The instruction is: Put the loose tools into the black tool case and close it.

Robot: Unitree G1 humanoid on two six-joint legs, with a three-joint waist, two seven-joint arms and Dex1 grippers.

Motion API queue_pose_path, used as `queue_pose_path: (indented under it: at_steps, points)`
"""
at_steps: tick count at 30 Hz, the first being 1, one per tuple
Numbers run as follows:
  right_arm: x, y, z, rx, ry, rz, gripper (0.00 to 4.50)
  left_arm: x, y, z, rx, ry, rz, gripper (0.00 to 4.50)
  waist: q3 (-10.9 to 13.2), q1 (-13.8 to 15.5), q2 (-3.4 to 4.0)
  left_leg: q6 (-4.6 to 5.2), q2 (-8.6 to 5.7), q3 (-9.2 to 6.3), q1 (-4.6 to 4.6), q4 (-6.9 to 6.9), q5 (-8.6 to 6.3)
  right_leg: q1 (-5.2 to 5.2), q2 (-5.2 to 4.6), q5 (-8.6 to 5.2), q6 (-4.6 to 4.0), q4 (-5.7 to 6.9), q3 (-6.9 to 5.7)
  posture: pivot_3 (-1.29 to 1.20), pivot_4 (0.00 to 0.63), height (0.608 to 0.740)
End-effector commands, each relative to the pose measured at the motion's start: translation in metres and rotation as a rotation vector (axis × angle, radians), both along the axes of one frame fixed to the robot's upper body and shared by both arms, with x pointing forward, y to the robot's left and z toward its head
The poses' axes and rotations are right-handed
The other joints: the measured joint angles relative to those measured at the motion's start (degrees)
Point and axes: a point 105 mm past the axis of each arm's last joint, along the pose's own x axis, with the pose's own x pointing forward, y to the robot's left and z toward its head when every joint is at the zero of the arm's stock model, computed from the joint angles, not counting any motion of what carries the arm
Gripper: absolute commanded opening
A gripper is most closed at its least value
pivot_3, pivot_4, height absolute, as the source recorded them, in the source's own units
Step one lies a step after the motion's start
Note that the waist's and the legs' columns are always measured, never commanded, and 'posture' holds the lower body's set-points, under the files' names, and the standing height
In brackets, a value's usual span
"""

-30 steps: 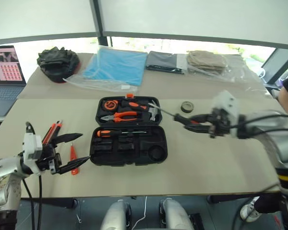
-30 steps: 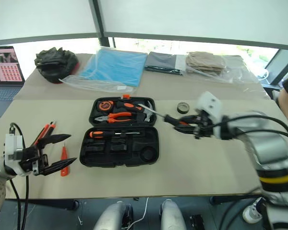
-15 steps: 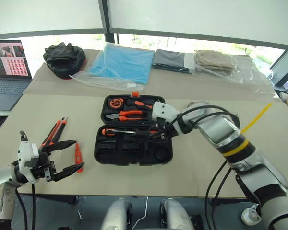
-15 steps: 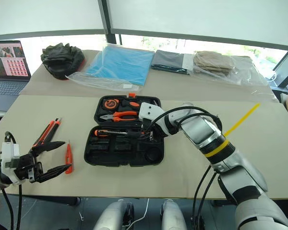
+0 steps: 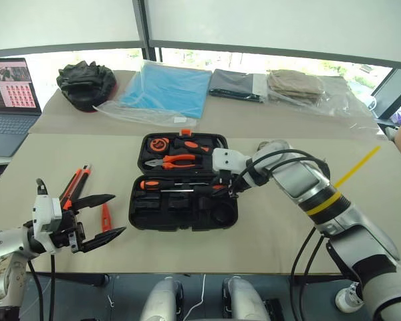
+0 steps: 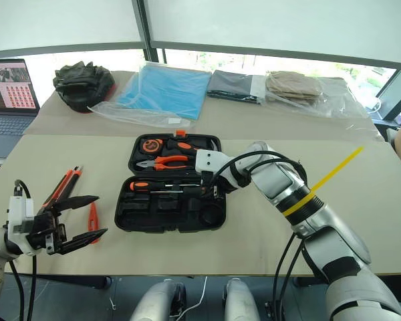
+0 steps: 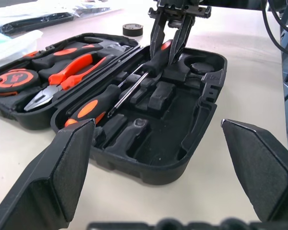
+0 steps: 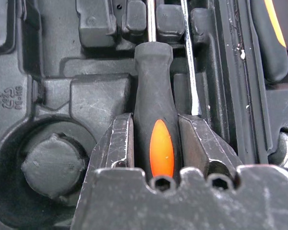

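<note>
The flat black plastic tool case lies open on the beige desk, its two halves side by side. In the far half sit orange-handled pliers and a round orange-black tape measure.

The right pincer reaches into the near half of the case. Its two fingers are closed on the handle of a screwdriver with a black handle and an orange oval inlay. The handle stands between the two pads, and the thin steel shaft runs away from the pincer along a moulded slot. A second screwdriver with an orange-black handle lies just beside it in the same half.

The left pincer hovers above the desk to the left of the case, with its fingers spread wide and nothing between them. Near it, on the desk, lie a slim all-orange tester screwdriver and an orange-and-black utility knife. A small dark tape roll rests on the desk beyond the case.
</note>
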Motion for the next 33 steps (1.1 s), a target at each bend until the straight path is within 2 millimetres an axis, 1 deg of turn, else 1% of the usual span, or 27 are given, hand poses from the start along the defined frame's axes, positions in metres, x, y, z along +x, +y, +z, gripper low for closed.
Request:
queue_pose_path:
  at_steps: [1, 3, 5, 7, 9, 10, 14, 18, 20, 21, 22, 24, 25, 26, 28, 30, 33]
  points:
    - [-0.002, -0.012, -0.015, -0.061, 0.046, -0.02, 1.04, 0.0, -0.003, 0.008, -0.015, -0.037, -0.007, 4.5, 0.0, 0.01, 0.0, 0.0, 0.0, 0.0, 0.01, 0.0, 0.0, 0.01, 0.0, 0.0, 0.0, 0.0, 0.0, 0.0, 0.15, 0.74]
    - [-0.003, -0.012, -0.014, -0.055, 0.057, -0.019, 1.04, 0.001, -0.003, 0.008, -0.014, -0.039, -0.006, 4.5, 0.0, 0.05, 0.0, 0.0, 0.0, 0.0, 0.02, 0.0, 0.0, 0.02, 0.0, 0.0, 0.0, 0.0, 0.0, 0.0, 0.15, 0.74]
    - [-0.004, -0.009, -0.01, -0.021, 0.067, -0.015, 2.04, 0.002, -0.004, 0.007, -0.018, -0.041, 0.0, 4.5, 0.0, 0.12, 0.0, 0.0, 0.0, 0.0, 0.02, 0.0, 0.0, 0.03, 0.0, 0.0, 0.0, -0.01, 0.0, 0.0, 0.15, 0.74]
    - [-0.006, -0.004, -0.001, 0.029, 0.068, 0.012, 2.61, 0.002, -0.006, 0.006, -0.021, -0.041, 0.002, 4.5, 0.0, 0.12, 0.0, 0.0, -0.01, 0.0, 0.02, 0.0, 0.0, 0.04, 0.0, 0.0, 0.0, -0.02, 0.0, 0.0, 0.15, 0.74]
    - [-0.007, -0.001, 0.008, 0.067, 0.062, 0.043, 3.28, 0.002, -0.007, 0.005, -0.024, -0.039, 0.004, 4.5, 0.0, 0.04, 0.0, 0.0, -0.01, 0.0, 0.01, 0.0, 0.0, 0.03, 0.0, 0.0, 0.0, -0.03, 0.0, 0.0, 0.15, 0.74]
    - [-0.01, 0.0, 0.015, 0.085, 0.058, 0.076, 3.28, 0.002, -0.007, 0.004, -0.025, -0.036, 0.005, 4.5, 0.0, -0.04, 0.0, 0.0, -0.01, 0.0, 0.01, -0.01, 0.0, 0.02, 0.0, 0.0, 0.0, -0.03, 0.0, 0.0, 0.15, 0.74]
    - [-0.019, -0.007, 0.035, 0.106, 0.082, 0.144, 3.28, 0.005, -0.009, 0.001, -0.028, -0.033, 0.012, 4.5, 0.01, -0.08, 0.01, 0.0, 0.01, 0.01, 0.0, -0.02, 0.0, -0.01, 0.04, 0.0, 0.0, -0.01, 0.02, 0.0, 0.15, 0.74]
    - [-0.023, 0.001, 0.049, 0.219, 0.062, 0.204, 3.28, 0.008, -0.01, 0.001, -0.03, -0.034, 0.012, 4.5, 0.01, -0.08, 0.0, -0.01, 0.01, 0.0, 0.01, -0.02, 0.0, 0.0, 0.04, 0.0, 0.0, 0.0, 0.02, 0.0, 0.15, 0.74]
    - [-0.023, 0.011, 0.052, 0.325, 0.056, 0.2, 2.75, 0.009, -0.009, 0.0, -0.031, -0.034, 0.011, 4.5, 0.01, -0.21, 0.0, -0.01, 0.03, 0.01, 0.03, -0.02, 0.01, -0.01, 0.05, 0.0, -0.01, 0.0, 0.02, 0.0, 0.15, 0.74]
    - [-0.024, 0.014, 0.052, 0.356, 0.059, 0.203, 2.58, 0.009, -0.009, 0.0, -0.03, -0.034, 0.011, 4.5, 0.0, -0.22, 0.0, -0.02, 0.05, 0.01, 0.03, -0.02, 0.01, 0.0, 0.07, 0.01, -0.02, 0.01, 0.02, 0.0, 0.15, 0.74]
    - [-0.029, 0.018, 0.053, 0.403, 0.081, 0.226, 2.18, 0.009, -0.009, -0.001, -0.03, -0.034, 0.01, 4.5, 0.0, -0.19, 0.0, -0.03, 0.06, 0.0, 0.04, -0.02, 0.02, 0.01, 0.1, 0.01, -0.03, 0.02, 0.02, 0.0, 0.15, 0.74]
    - [-0.029, 0.024, 0.041, 0.445, 0.073, 0.232, 1.56, 0.011, -0.01, 0.0, -0.029, -0.035, 0.009, 4.5, 0.0, -0.15, 0.0, -0.04, 0.06, 0.0, 0.03, -0.03, 0.02, 0.0, 0.1, 0.01, -0.03, 0.03, 0.03, 0.0, 0.15, 0.74]
    - [-0.028, 0.026, 0.036, 0.451, 0.068, 0.226, 1.16, 0.012, -0.01, -0.001, -0.029, -0.035, 0.008, 4.5, 0.0, -0.15, 0.0, -0.04, 0.05, 0.0, 0.03, -0.02, 0.02, 0.03, 0.09, 0.01, -0.03, 0.02, 0.03, 0.0, 0.15, 0.74]
    - [-0.02, 0.026, 0.029, 0.448, 0.038, 0.188, 0.88, 0.013, -0.011, -0.001, -0.026, -0.034, 0.006, 4.5, 0.0, -0.16, 0.0, -0.04, 0.04, 0.01, 0.03, -0.03, 0.02, 0.02, 0.09, 0.02, -0.02, 0.01, 0.03, 0.0, 0.15, 0.74]
    - [-0.009, 0.027, 0.02, 0.442, 0.017, 0.141, 0.12, 0.013, -0.011, -0.001, -0.023, -0.032, 0.004, 4.5, 0.01, -0.11, 0.01, -0.07, 0.03, 0.03, 0.03, -0.01, 0.04, 0.01, 0.08, 0.03, -0.02, 0.04, 0.05, 0.0, 0.15, 0.74]
    - [-0.002, 0.027, 0.015, 0.44, 0.009, 0.109, 0.06, 0.014, -0.011, -0.001, -0.02, -0.032, 0.003, 4.5, 0.01, -0.06, 0.01, -0.09, 0.02, 0.02, 0.05, 0.0, 0.07, 0.03, 0.08, 0.03, -0.02, 0.06, 0.04, 0.0, 0.15, 0.74]
    - [0.006, 0.027, -0.002, 0.394, -0.009, 0.073, 0.06, 0.013, -0.01, -0.002, 0.01, -0.028, -0.007, 4.5, 0.01, -0.19, 0.01, -0.11, 0.03, 0.02, 0.06, -0.01, 0.07, 0.01, 0.1, 0.03, -0.03, 0.07, 0.04, 0.0, 0.15, 0.74]
